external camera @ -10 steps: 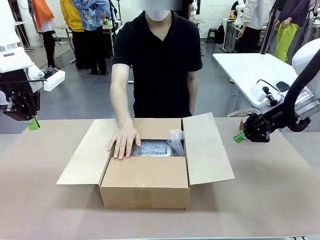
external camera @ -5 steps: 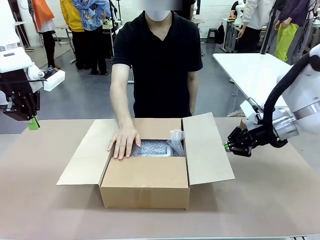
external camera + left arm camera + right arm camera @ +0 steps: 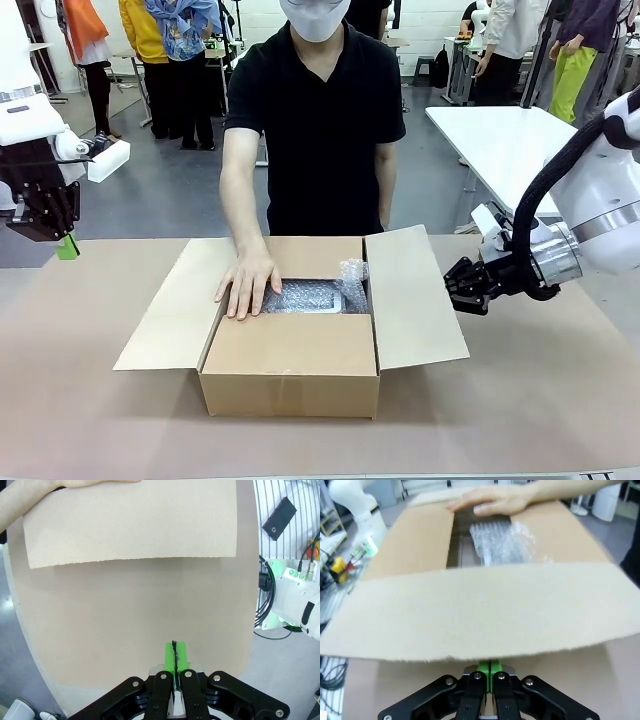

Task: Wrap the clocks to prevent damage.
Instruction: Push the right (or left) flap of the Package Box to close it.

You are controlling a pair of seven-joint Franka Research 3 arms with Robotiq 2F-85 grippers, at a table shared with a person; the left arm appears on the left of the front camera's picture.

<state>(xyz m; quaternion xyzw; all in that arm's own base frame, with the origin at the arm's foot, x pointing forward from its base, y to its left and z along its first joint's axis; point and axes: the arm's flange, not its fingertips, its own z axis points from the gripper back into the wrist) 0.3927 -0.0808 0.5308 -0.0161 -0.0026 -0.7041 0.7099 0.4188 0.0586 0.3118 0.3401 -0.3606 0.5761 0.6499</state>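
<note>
The clocks (image 3: 310, 297) lie as a bubble-wrapped bundle inside the open cardboard box (image 3: 290, 365). In the right wrist view the clocks (image 3: 499, 542) show past the near flap. A person's hand (image 3: 248, 285) rests flat on the box's left side, partly over the wrap. My right gripper (image 3: 452, 288) is shut with nothing in it, its tips at the outer edge of the box's right flap (image 3: 412, 295). From its wrist, the right gripper (image 3: 489, 666) sits just below that flap (image 3: 480, 612). Up at the far left, my left gripper (image 3: 66, 246) hangs shut and holds nothing, well away from the box; its wrist view has the left gripper (image 3: 174, 658) over the bare table.
The brown table (image 3: 530, 400) has free room on both sides of the box. The left flap (image 3: 165, 310) lies spread outward, seen again as the left flap (image 3: 130, 525) from above. The person stands at the far edge. A white table (image 3: 510, 140) stands behind on the right.
My right gripper has swung left and down to the edge of the box's right flap. The left arm, the person's hand and the bundle have stayed put.
</note>
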